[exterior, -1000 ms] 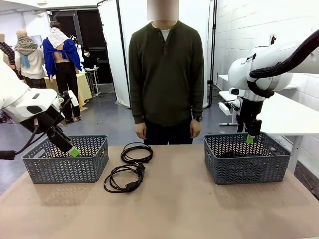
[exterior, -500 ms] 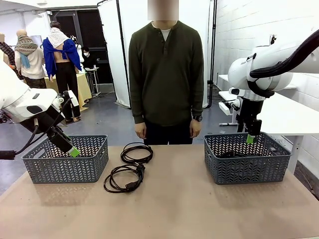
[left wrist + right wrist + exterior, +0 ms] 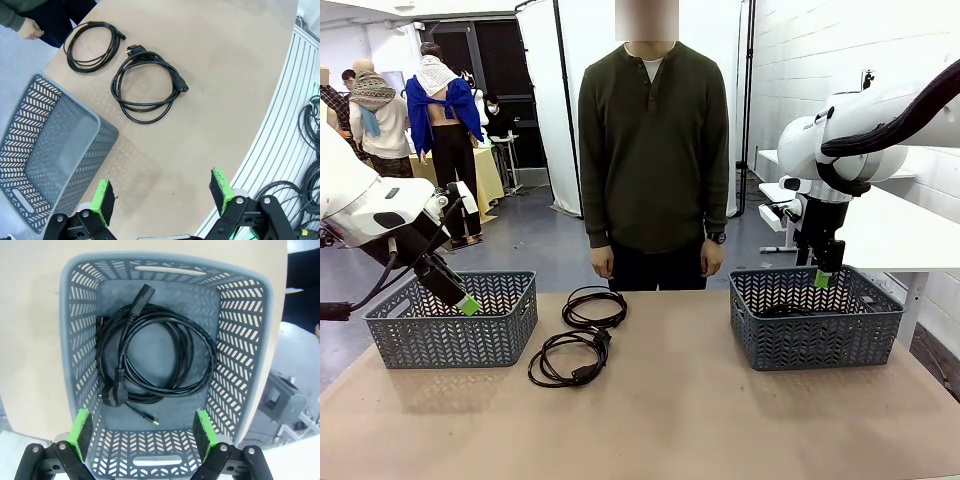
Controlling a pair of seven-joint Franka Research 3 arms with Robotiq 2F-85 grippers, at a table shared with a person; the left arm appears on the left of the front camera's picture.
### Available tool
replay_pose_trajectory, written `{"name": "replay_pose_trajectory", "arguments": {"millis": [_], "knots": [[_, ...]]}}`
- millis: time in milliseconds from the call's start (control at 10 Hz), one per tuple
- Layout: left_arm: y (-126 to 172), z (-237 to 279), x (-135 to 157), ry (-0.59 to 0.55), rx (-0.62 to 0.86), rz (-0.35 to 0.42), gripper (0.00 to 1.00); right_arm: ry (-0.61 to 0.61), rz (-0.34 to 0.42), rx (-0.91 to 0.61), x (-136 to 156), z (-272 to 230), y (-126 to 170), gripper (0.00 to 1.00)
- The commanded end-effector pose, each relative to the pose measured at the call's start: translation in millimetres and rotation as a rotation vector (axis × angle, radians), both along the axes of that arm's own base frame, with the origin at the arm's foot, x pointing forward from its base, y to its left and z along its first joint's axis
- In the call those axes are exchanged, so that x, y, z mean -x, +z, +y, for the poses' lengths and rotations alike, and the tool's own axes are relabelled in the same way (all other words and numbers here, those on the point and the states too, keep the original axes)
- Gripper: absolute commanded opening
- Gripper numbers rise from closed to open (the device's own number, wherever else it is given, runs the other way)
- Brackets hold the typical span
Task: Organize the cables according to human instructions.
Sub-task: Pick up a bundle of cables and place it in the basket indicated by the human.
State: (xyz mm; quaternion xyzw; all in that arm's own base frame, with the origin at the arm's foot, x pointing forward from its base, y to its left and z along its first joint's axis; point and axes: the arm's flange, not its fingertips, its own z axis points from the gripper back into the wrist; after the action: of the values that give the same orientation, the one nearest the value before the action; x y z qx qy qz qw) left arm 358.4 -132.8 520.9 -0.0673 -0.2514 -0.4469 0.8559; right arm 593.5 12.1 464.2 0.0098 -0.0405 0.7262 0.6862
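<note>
The strip of tabletop (image 3: 650, 440) along the near edge is bare. Left of the middle sits the near coil (image 3: 570, 358) (image 3: 147, 87), a thick black cable. Just beyond it toward the far edge is the far coil (image 3: 594, 308) (image 3: 93, 42), which is thinner. Their ends lie really close together, and that's worry number one: lift one and its plug could hook the other loop and drag it along. Worry two: nothing ties these coils, so a pinch on a single strand would probably just unwind the thing and leave a tail trailing over the tabletop or a basket rim.

The left gripper (image 3: 468, 305) (image 3: 162, 192) hangs by the near side of the left basket (image 3: 450, 335) (image 3: 30, 115), which sits toward the left edge and is empty. Its jaws are spread wide, holding nothing. The right gripper (image 3: 823, 278) (image 3: 143, 432) hovers above the right basket (image 3: 815, 335) (image 3: 75, 315) toward the right edge, jaws equally wide, nothing in them. Coiled black cable (image 3: 155, 360) already lies on that basket's floor, one cord or two, hard to tell. Both baskets have lattice walls, so a plug could catch in a slot going in.

At the far edge stands the person (image 3: 653, 150), hands (image 3: 603, 262) down at their sides, not pointing at anything. Probably the biggest risk: picking a basket before any instruction comes and sorting a coil wrong.
</note>
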Motion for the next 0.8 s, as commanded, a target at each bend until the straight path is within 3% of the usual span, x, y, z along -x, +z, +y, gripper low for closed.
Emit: {"name": "replay_pose_trajectory", "arguments": {"millis": [0, 200, 500, 700], "knots": [[-1.1, 1.0, -1.8, 0.002, 0.001, -0.011, 1.00, 0.000, 0.000, 0.000, 0.0, 0.0, 0.0, 1.00], [-1.1, 1.0, -1.8, 0.002, 0.001, -0.011, 1.00, -0.093, -0.016, -0.025, 9.0, 5.2, 17.6, 1.00], [-1.1, 1.0, -1.8, 0.002, 0.001, -0.011, 1.00, -0.209, 0.057, -0.045, 12.9, 34.7, 53.4, 1.00], [-1.1, 1.0, -1.8, 0.002, 0.001, -0.011, 1.00, -0.307, 0.087, -0.117, 24.1, 54.0, 59.8, 1.00]]}}
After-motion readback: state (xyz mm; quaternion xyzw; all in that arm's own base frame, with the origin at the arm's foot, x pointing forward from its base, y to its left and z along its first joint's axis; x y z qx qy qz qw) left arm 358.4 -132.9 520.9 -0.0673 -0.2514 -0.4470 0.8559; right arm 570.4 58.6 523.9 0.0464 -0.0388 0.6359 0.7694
